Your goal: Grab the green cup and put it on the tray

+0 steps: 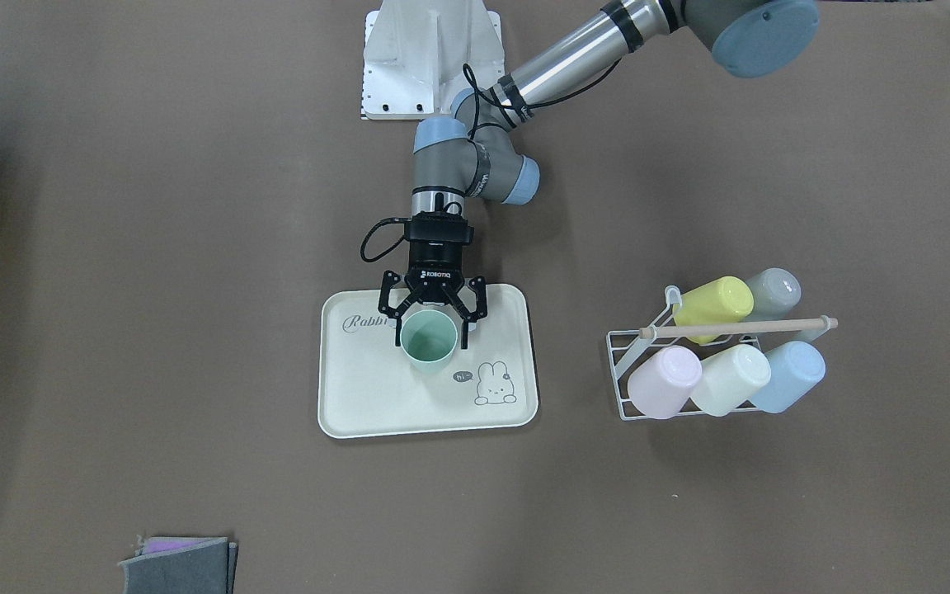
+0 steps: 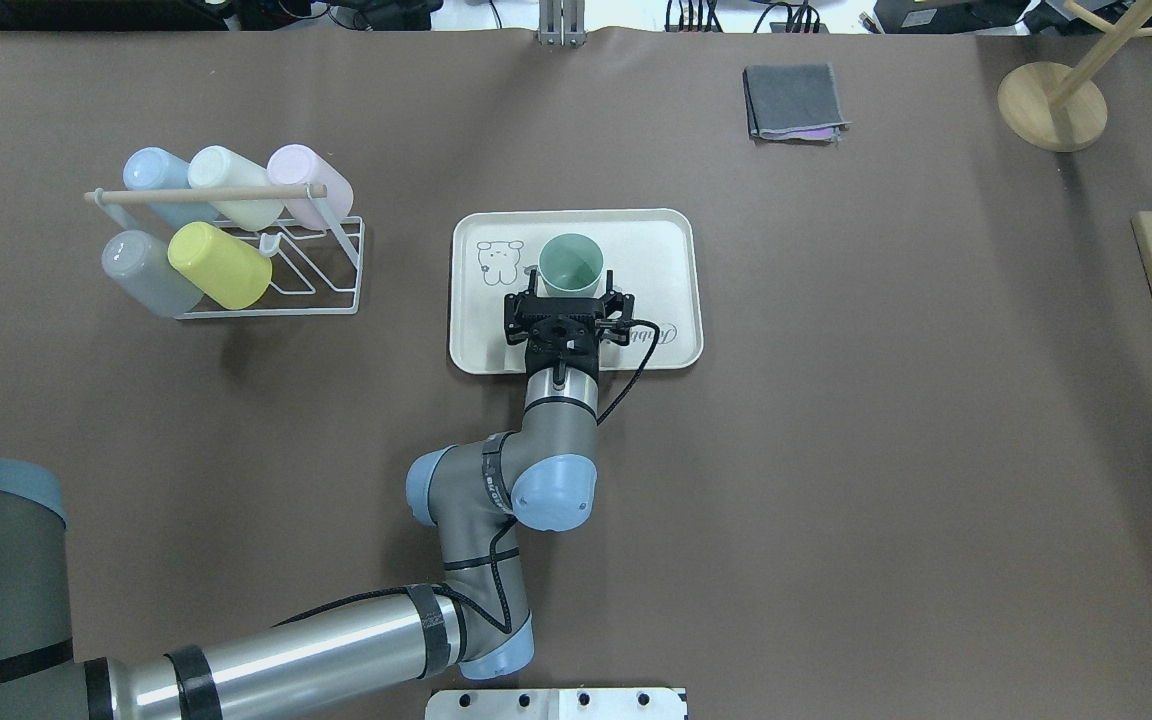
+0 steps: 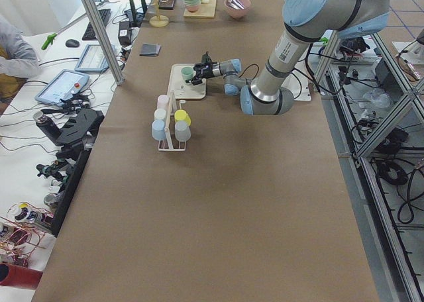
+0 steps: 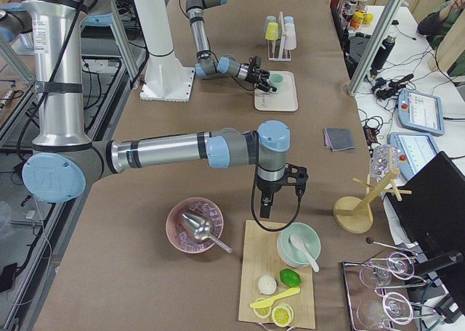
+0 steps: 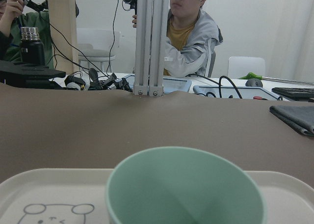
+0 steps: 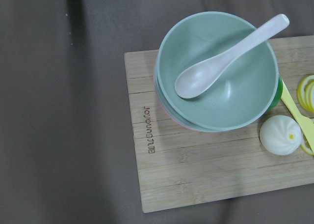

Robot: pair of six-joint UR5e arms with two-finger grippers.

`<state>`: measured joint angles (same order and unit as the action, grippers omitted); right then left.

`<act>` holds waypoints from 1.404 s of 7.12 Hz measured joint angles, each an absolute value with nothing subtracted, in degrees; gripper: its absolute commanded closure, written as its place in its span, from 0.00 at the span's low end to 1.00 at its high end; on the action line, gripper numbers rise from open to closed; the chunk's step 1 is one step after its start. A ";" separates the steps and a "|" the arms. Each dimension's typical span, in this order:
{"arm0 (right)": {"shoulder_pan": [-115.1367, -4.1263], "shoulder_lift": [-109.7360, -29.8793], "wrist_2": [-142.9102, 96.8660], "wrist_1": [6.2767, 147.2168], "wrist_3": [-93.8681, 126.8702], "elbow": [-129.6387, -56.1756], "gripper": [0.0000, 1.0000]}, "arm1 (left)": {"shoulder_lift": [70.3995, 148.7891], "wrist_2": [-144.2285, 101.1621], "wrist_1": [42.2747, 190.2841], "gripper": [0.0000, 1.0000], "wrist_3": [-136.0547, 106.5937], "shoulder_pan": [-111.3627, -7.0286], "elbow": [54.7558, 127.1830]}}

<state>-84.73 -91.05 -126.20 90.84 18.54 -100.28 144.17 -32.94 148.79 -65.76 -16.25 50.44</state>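
The green cup (image 1: 430,342) stands upright on the cream tray (image 1: 359,404), near its middle. My left gripper (image 1: 432,330) is low over the tray with its fingers spread wide on either side of the cup, apart from its wall. From overhead the cup (image 2: 571,265) sits just ahead of the left gripper (image 2: 568,300) on the tray (image 2: 671,240). The left wrist view shows the cup's rim (image 5: 186,189) close up. My right gripper (image 4: 280,193) hangs over a wooden board far from the tray; it is open.
A white wire rack (image 2: 336,290) with several pastel cups lies to my left of the tray. A folded grey cloth (image 2: 794,100) and a wooden stand (image 2: 1051,105) sit at the far side. A wooden board (image 6: 196,175) holds a green bowl (image 6: 221,86) with a spoon.
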 measured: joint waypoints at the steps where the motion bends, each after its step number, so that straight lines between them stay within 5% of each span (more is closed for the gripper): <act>1: -84.73 -91.05 -126.18 90.86 18.55 -100.28 0.00 | 143.29 -32.90 148.80 0.01 -65.32 -16.10 52.40; 10: -84.75 -91.08 -126.12 90.83 18.55 -100.27 0.00 | 136.40 -53.24 153.08 0.01 -42.33 -22.01 71.57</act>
